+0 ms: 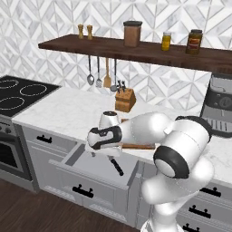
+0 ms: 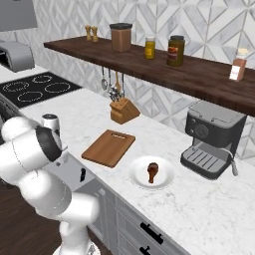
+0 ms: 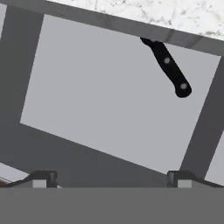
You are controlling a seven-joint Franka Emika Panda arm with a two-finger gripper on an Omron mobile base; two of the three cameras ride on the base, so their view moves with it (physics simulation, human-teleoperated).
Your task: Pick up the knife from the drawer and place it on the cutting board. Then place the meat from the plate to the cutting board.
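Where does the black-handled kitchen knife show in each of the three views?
Left base view: the black-handled kitchen knife lies in the open grey drawer, below the arm.
Right base view: its handle peeks out of the drawer, beside the robot's body.
Hand view: handle at upper right, blade hidden under the counter edge.
Shared landmark: the drawer's flat grey floor.

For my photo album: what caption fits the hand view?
Open fingers hover above the pulled-out drawer, the knife lying at its back.
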